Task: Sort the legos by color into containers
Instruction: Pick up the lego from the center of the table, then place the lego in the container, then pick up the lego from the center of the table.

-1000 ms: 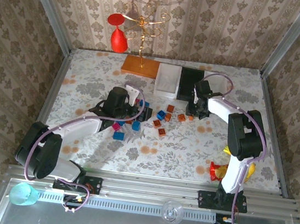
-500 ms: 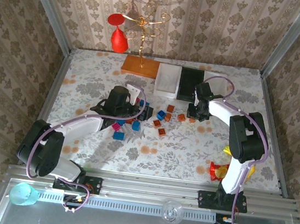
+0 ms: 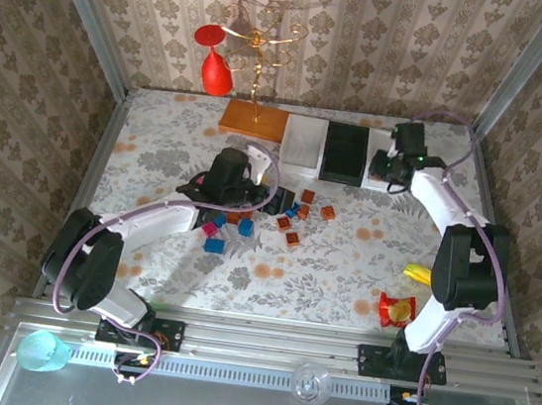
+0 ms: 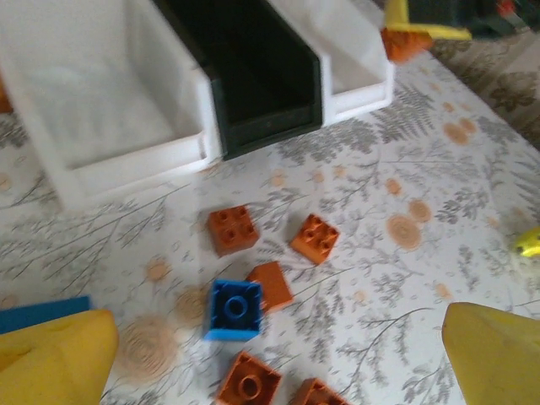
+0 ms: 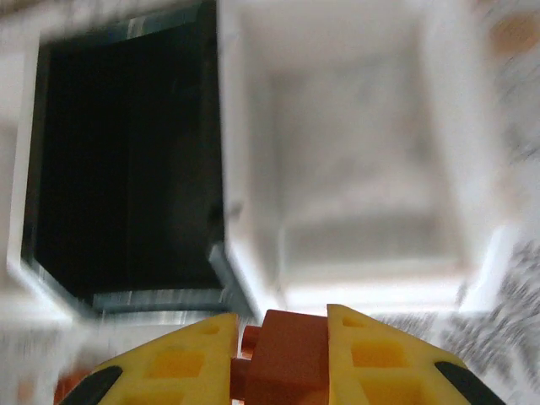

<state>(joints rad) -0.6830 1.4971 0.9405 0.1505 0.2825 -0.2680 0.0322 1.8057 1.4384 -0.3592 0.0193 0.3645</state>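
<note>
Right gripper (image 5: 283,337) clamped on one orange-brown brick (image 5: 287,354), held at the near rim of the right-hand white tray (image 5: 363,169), beside the black tray (image 5: 126,160); presumably that tray takes orange. View is blurred, so the brick is possibly just short of the wall.

Left gripper (image 4: 278,354) spread wide and empty above the loose legos (image 4: 314,239). The blue brick (image 4: 234,309) sits roughly centred below, likely the next pick.

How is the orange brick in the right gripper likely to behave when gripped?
Probably rigid: the orange brick shows crisp square edges while clamped in the right gripper. Likely light, being small beside the white tray. Its smooth plastic might slip.
</note>
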